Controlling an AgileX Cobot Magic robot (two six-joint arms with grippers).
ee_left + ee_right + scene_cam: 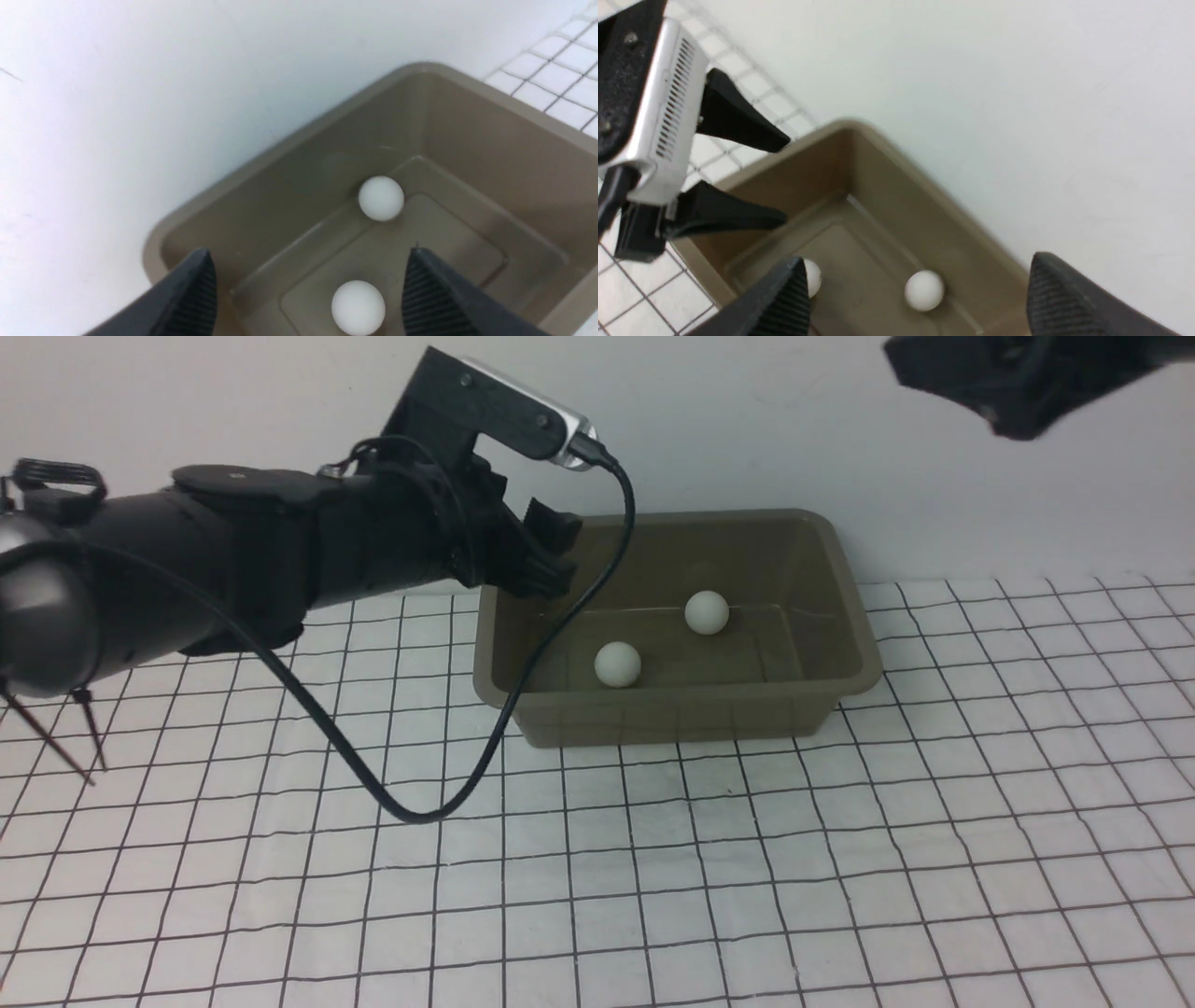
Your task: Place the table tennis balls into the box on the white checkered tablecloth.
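In the front view, two plain white balls [617, 665] [707, 613] lie apart inside the olive-grey box [677, 717], one towards its near edge. The left gripper [558, 553] overhangs its left edge, presumably for the drop.

In the left wrist view, its fingers stand apart, holding nothing.

In the right wrist view, the right gripper's [920, 294] fingers are spread too.
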